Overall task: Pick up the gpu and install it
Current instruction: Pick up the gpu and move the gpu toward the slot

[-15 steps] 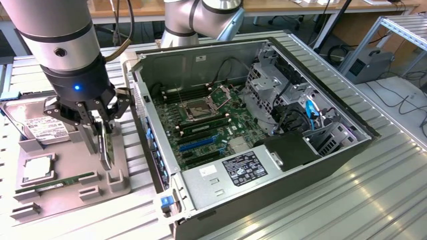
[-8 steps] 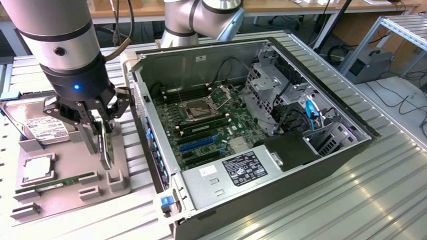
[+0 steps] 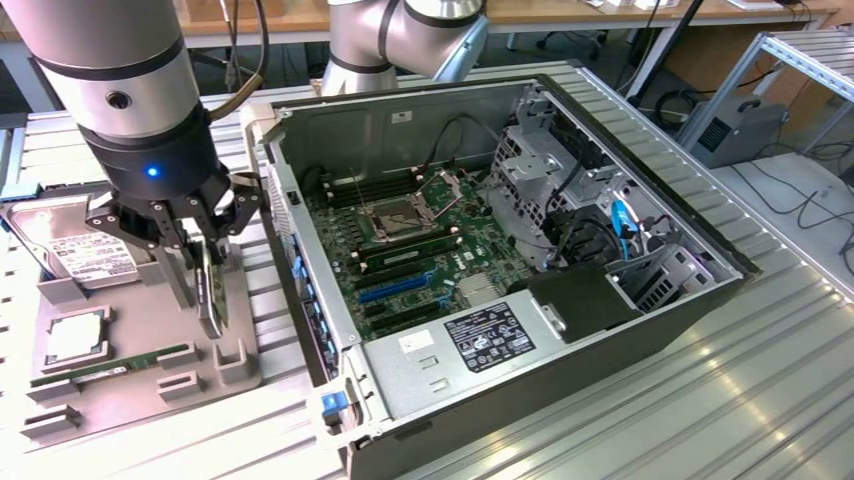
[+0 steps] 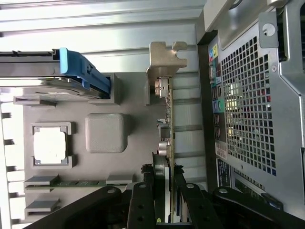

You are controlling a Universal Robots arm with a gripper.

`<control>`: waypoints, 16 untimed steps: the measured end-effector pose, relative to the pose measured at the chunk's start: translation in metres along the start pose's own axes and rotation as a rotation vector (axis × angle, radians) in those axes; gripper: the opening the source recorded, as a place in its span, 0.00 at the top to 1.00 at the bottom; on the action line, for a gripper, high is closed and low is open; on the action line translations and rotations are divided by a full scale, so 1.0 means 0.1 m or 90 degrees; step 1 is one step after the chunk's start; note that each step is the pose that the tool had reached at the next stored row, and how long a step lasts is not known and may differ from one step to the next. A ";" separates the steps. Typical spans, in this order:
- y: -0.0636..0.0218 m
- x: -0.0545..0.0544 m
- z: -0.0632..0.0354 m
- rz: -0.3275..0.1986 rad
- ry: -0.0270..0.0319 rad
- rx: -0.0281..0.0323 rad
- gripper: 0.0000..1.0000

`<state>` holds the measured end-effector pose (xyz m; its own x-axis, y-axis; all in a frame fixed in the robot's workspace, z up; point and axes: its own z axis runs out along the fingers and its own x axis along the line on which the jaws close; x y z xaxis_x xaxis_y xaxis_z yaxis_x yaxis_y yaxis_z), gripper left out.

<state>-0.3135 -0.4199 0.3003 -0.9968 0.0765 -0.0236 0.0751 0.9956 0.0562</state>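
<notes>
Exterior view: the arm stands over a grey tray at the exterior view's left, with the hand pointing down onto the gpu. The card stands upright on its edge, its lower end down at the tray; I cannot tell whether it rests in its slot or hangs just clear of it. The fingers are partly closed and press against both faces of the card's upper edge.

On the same tray lie a hard drive, a square processor and a narrow memory stick. Just beside the tray, an open computer case lies on the ribbed metal surface.

From the wrist view, the hand pinches the gpu, seen edge-on, its silver bracket at the far end, between the tray and the case's perforated rear panel.
</notes>
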 end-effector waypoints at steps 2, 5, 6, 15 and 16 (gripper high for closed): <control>0.000 0.00 -0.005 0.000 0.0000 0.0000 0.73; 0.001 0.00 -0.013 0.000 -0.0001 0.0000 0.73; 0.001 0.00 -0.015 0.000 -0.0001 -0.0001 0.73; 0.002 0.00 -0.038 0.000 0.0000 0.0000 0.73; 0.002 0.00 -0.040 0.000 0.0000 0.0000 0.73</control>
<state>-0.3135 -0.4199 0.3044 -0.9968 0.0765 -0.0235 0.0751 0.9956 0.0562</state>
